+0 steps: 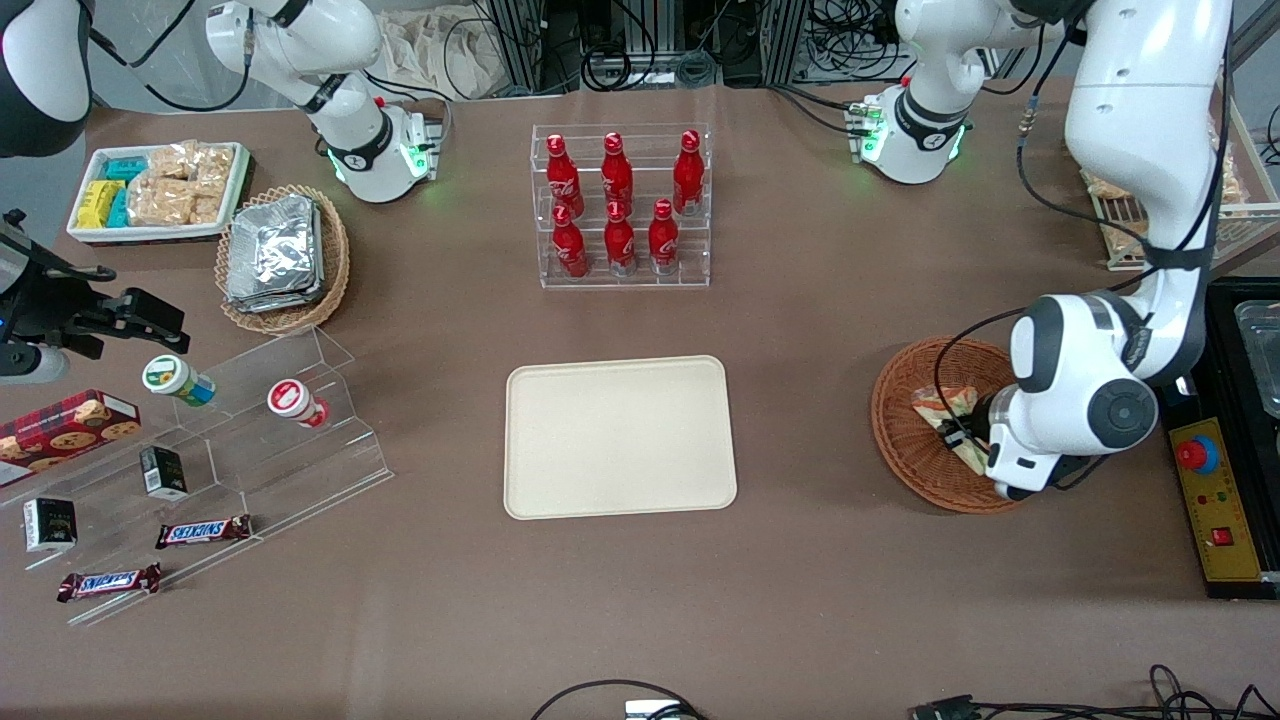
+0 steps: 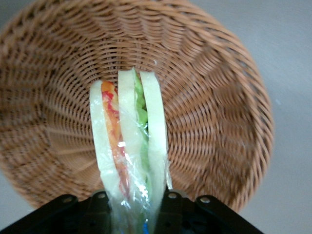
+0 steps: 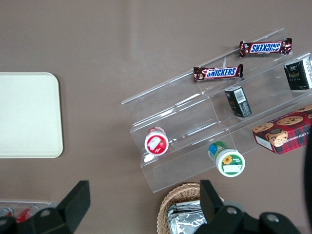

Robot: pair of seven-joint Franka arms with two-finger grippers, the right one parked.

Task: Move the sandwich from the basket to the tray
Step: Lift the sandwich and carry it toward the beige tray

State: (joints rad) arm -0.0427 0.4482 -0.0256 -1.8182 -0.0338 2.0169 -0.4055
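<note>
Brown worktop (image 1: pixel 800 560): claw (image 2: pixel 132 207) is pinching the sandwich (image 2: pixel 129 141) inside the basket (image 2: pixel 219 97); lifting and carrying to the tray (image 1: pixel 620 437) are remaining.

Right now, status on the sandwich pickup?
Gripper down in basket, shut on sandwich. Sandwich not yet lifted out. Tray bare, nothing on the table between basket and tray.
</note>
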